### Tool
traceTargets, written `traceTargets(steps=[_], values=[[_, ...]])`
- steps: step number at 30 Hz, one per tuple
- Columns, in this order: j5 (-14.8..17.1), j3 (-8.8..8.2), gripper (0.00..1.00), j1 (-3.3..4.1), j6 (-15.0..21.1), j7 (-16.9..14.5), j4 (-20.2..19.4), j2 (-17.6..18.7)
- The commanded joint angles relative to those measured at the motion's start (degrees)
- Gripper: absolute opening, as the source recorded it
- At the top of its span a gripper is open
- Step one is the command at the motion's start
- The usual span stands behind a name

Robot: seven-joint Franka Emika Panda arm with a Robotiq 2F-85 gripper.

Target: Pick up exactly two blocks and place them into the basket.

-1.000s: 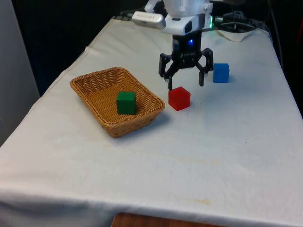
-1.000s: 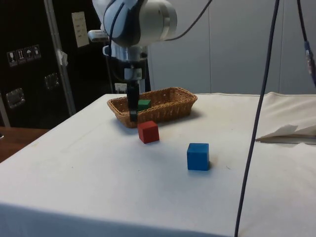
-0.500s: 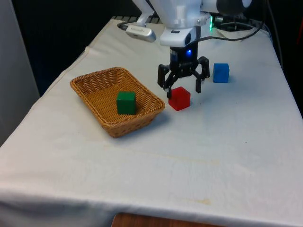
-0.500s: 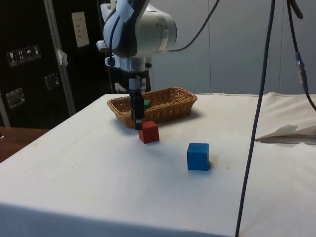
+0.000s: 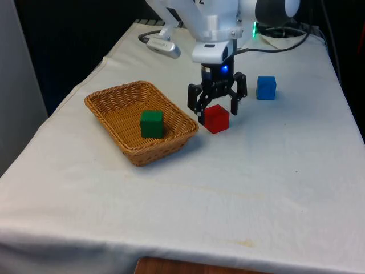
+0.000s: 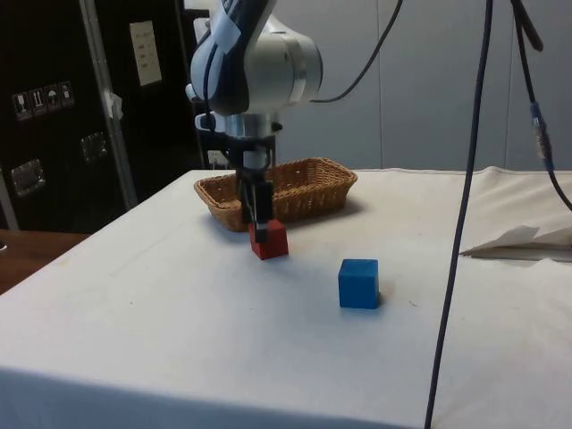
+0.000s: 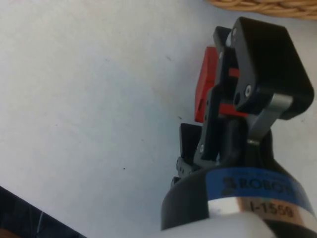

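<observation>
A red block (image 5: 217, 119) (image 6: 271, 242) (image 7: 203, 96) rests on the white cloth just off the wicker basket's (image 5: 112, 93) (image 6: 308, 166) corner on the front view's right. My gripper (image 5: 217, 112) (image 6: 259, 225) is open and lowered over the block, one finger on each side of it, with small gaps still showing. Inside the basket lies a green block (image 5: 151, 123). A blue block (image 5: 266, 87) (image 6: 358, 282) stands alone, farther back on the front view's right.
Crumpled white paper (image 5: 283, 35) (image 6: 525, 241) lies at the far end near the robot's base. A dark cable (image 6: 463, 214) hangs down in the side view. The basket rim (image 7: 257, 6) lies close beside the gripper.
The gripper has come down and shifted slightly toward the basket, from above and behind the red block to straddling it. No block has moved.
</observation>
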Motion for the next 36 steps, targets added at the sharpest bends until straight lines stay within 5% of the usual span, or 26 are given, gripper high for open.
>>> traceTargets(steps=[1, 12, 24, 25, 30, 31, 34, 36], values=[[0.80, 0.52, 1.00, -0.40, 0.80, -1.55, -0.29, -0.40], [0.00, 0.00, 1.00, -0.11, 0.00, -2.01, -0.80, -0.06], [0.29, 1.03, 1.00, 0.52, 3.04, -3.21, -4.24, -0.97], [0.29, 1.03, 0.97, 0.52, 3.04, -3.21, -4.30, -1.03], [0.00, 1.03, 0.26, 0.29, 2.23, -2.86, -3.95, -0.74], [0.29, 1.03, 0.26, 0.52, 3.04, -3.21, -4.41, -1.15], [0.29, 1.03, 0.00, 0.52, 2.98, -3.21, -4.41, -1.15], [0.29, 1.03, 0.00, 0.52, 2.98, -3.21, -4.47, -1.15]])
